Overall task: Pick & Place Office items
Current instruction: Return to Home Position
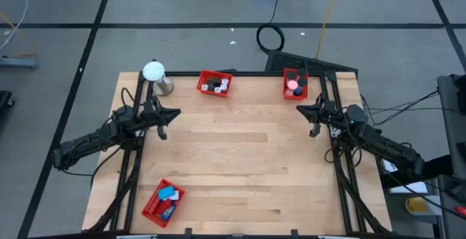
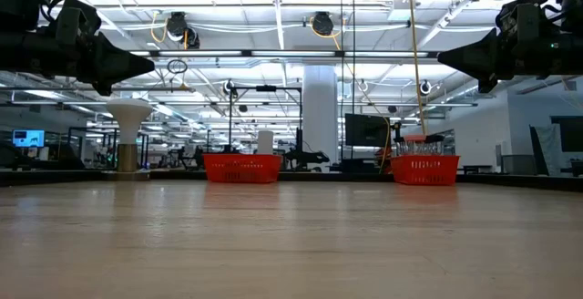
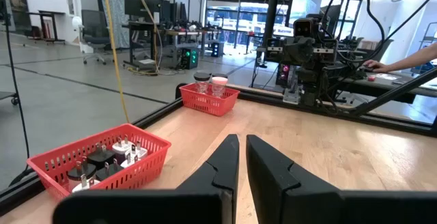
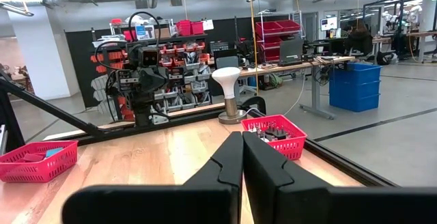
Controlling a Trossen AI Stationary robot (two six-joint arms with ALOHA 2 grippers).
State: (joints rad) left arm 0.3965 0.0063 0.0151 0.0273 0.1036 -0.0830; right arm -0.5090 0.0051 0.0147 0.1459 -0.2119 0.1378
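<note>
Apparently the job is ending, with only homing remaining: the left claw [image 1: 175, 113] is hanging closed and empty over the left edge of the bench [image 1: 247, 159], the office items [image 1: 167, 193] are lying inside red baskets [image 1: 199, 83] near its borders, and the right claw [image 1: 302, 111] is hanging closed and empty opposite, leaving the middle free.

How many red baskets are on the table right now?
3. The far-left basket sits at the far edge beside the white ball; the far-right basket at the far edge on the right; the near-left basket at the near left corner. None appears hidden.
</note>
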